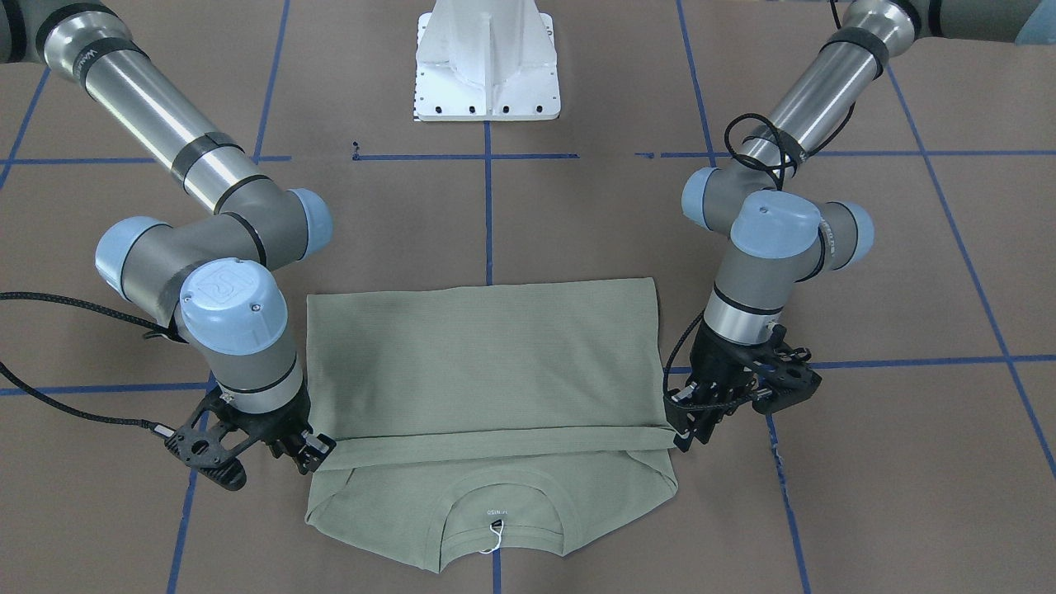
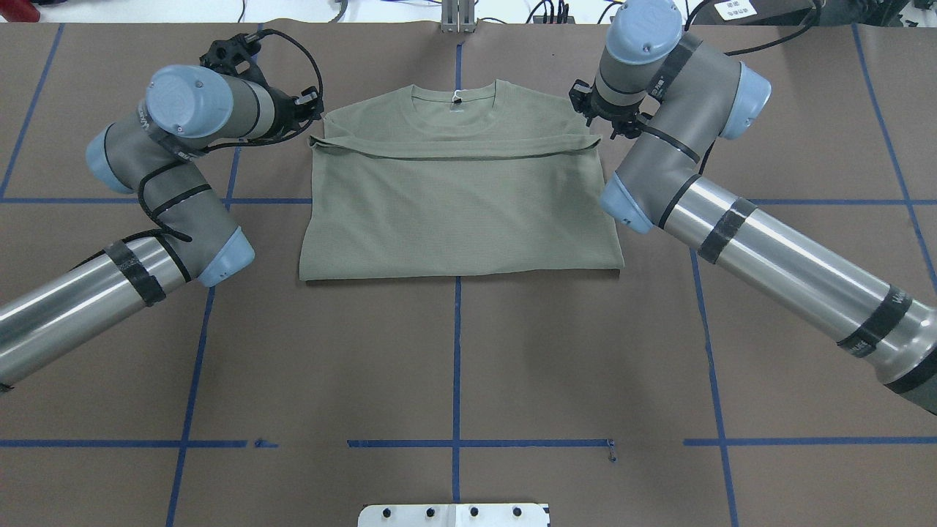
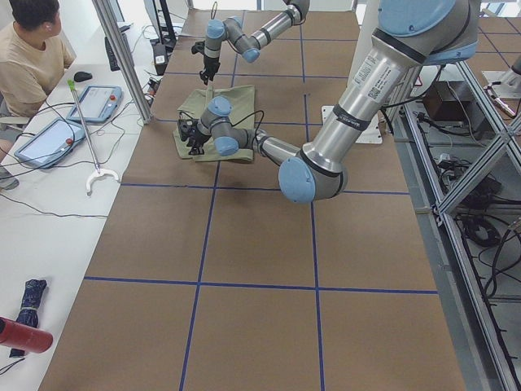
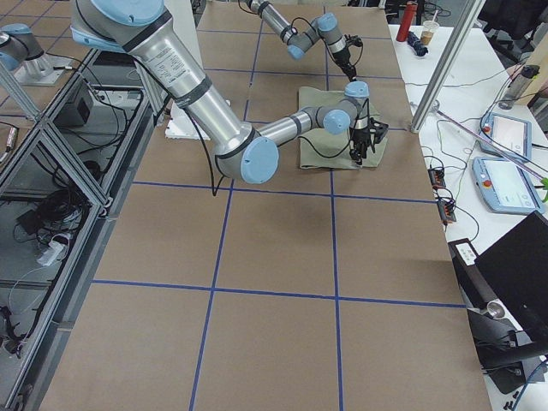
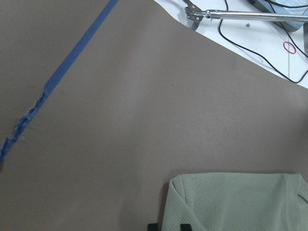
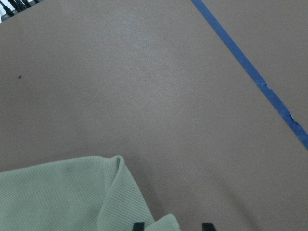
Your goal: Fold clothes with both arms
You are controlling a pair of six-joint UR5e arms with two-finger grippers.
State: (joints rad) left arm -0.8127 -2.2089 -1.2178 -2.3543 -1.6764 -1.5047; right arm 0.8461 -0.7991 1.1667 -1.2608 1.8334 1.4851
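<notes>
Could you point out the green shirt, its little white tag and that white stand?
shirt (image 2: 454, 212): overhead view, folded-over panel.
white tag (image 1: 495, 536): front-facing view, string at collar.
white stand (image 1: 487, 87): front-facing view, base plate.

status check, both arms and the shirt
Right tool open at the fold's corner; left tool at the other, grip unclear. Shirt folded over, collar exposed. Nothing seen in the way.

both arms reach forward with elbows splayed outward and wrists bent down. the left arm (image 2: 168, 197) and right arm (image 2: 776, 256) mirror each other. the left gripper (image 1: 685, 437) and right gripper (image 1: 312, 458) point down, low. the right fingertips (image 6: 138, 225) stand wide apart; the left fingertips (image 5: 151, 226) are closer together (whether they pinch is unclear).
</notes>
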